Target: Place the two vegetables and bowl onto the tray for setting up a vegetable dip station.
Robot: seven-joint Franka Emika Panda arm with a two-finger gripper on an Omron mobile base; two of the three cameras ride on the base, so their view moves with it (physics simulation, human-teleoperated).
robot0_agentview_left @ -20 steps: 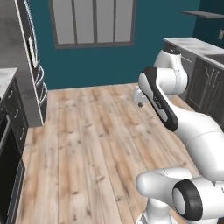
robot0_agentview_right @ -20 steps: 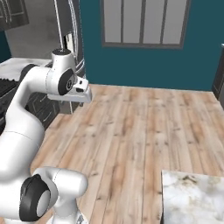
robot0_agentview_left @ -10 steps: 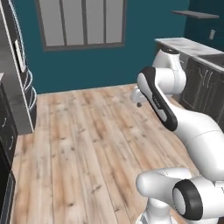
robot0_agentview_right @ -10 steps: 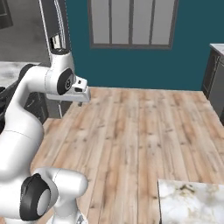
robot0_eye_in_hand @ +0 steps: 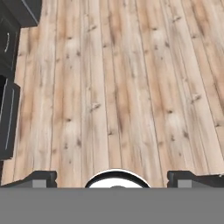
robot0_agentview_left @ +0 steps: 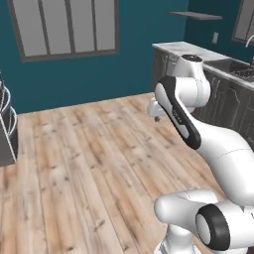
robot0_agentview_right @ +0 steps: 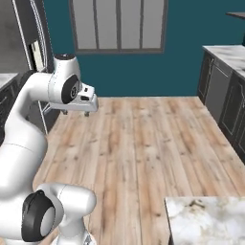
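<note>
I am over a wide wooden floor (robot0_agentview_left: pixel 84 163) of pale planks with darker grain and knots, the boards running away from my base toward a teal wall (robot0_agentview_right: pixel 186 67). A grey window (robot0_agentview_left: pixel 64 27) with vertical panes sits in that wall, framed in darker grey. To my right a run of dark panelled cabinets (robot0_agentview_left: pixel 225 101) stands under a pale marbled table (robot0_agentview_left: pixel 196 49), with a sink (robot0_agentview_left: pixel 233 67) set into it and a thin shelf (robot0_agentview_left: pixel 196 16) on the wall above. To my left a tall dark unit (robot0_agentview_right: pixel 33 43) rises, with curved metal handles on its front. A second marbled table (robot0_agentview_right: pixel 208 220) corner shows close by my base in the right base view (glossy, veined white and grey).

My gripper (robot0_eye_in_hand: pixel 113 178) hangs above bare planks, its fingertips (robot0_eye_in_hand: pixel 40 178) set far apart at the bottom of the hand view, so it is spread wide and carries nothing. In the hand view, dark cabinet fronts (robot0_eye_in_hand: pixel 9 87) line the left edge.

I cannot tell where the carrot stick, cucumber, bowl or tray lie, nor which way their long axes point.
</note>
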